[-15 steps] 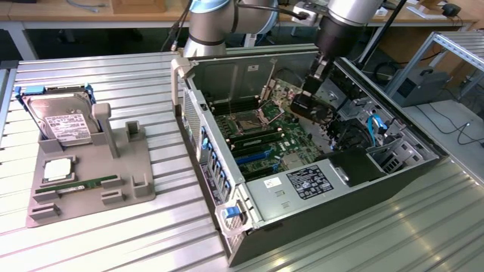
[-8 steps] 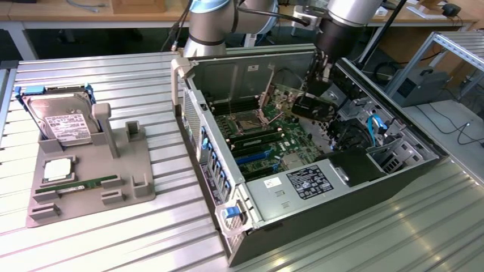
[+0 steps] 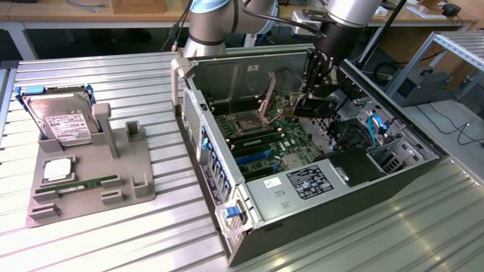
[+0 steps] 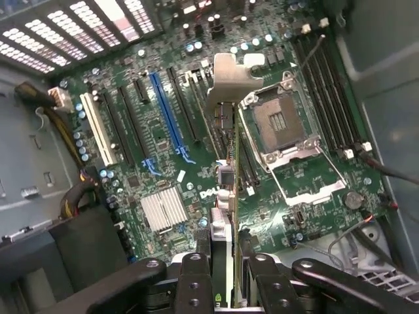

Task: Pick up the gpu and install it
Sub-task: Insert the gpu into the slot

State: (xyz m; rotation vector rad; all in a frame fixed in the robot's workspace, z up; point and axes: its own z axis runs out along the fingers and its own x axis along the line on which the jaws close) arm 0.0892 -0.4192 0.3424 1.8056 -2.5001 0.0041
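hanging edge-on over the green motherboard (image 4: 308,173), the thin dark gpu card (image 4: 225,196) with its silver metal bracket (image 4: 230,77) is clamped in the black gripper (image 4: 226,278), whose fingers (image 4: 195,278) press narrowly on its two faces. it sits between the long blue slot (image 4: 167,111) and the open silver cpu socket (image 4: 281,127); whether its lower edge touches a slot is hard to tell. all this lies inside the open black computer case (image 3: 340,218) on the ribbed metal table (image 3: 113,238). well apart, at the exterior view's left, a grey plastic tray (image 3: 136,195) holds a silver hard drive (image 3: 64,122) and a narrow green memory stick (image 3: 79,184).
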